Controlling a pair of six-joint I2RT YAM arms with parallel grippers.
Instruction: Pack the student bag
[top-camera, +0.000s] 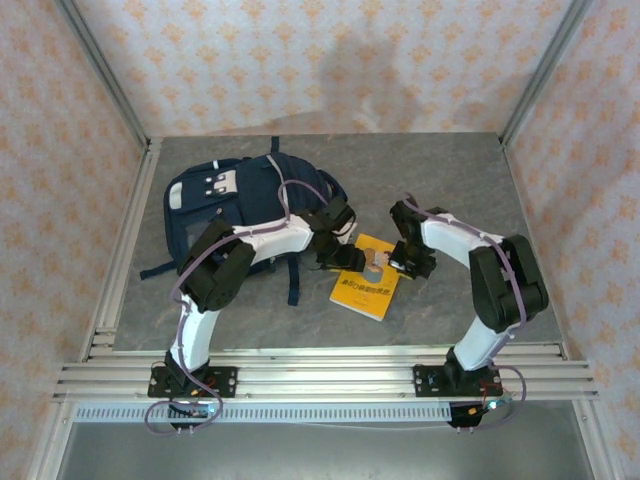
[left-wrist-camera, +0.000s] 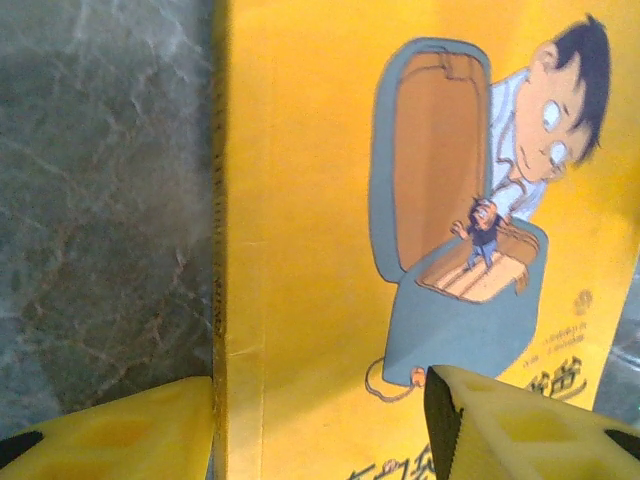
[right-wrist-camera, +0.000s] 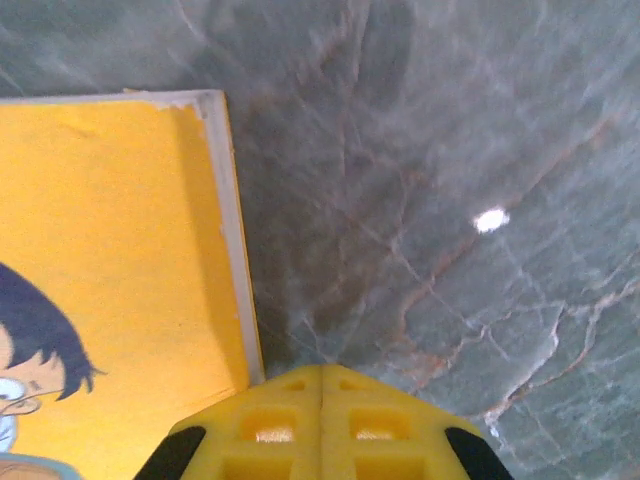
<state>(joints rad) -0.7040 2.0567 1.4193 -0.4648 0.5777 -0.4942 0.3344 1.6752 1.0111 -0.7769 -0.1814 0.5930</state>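
The yellow book (top-camera: 366, 285) lies flat on the worktop (top-camera: 480, 180), with the student bag (top-camera: 230, 205) near its left side. The left jaws, released, straddle the book's spine, which runs straight away between them. The right jaws, clenched and empty, sit just off its right edge. The left wrist view shows that straddle; the top view shows the bag.

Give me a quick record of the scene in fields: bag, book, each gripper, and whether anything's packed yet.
bag: student bag lying on the table, back left
book: yellow book flat on the table, right of the bag, not packed
left gripper: open, fingers either side of the book's spine edge
right gripper: shut, tip beside the book's page edge, holding nothing
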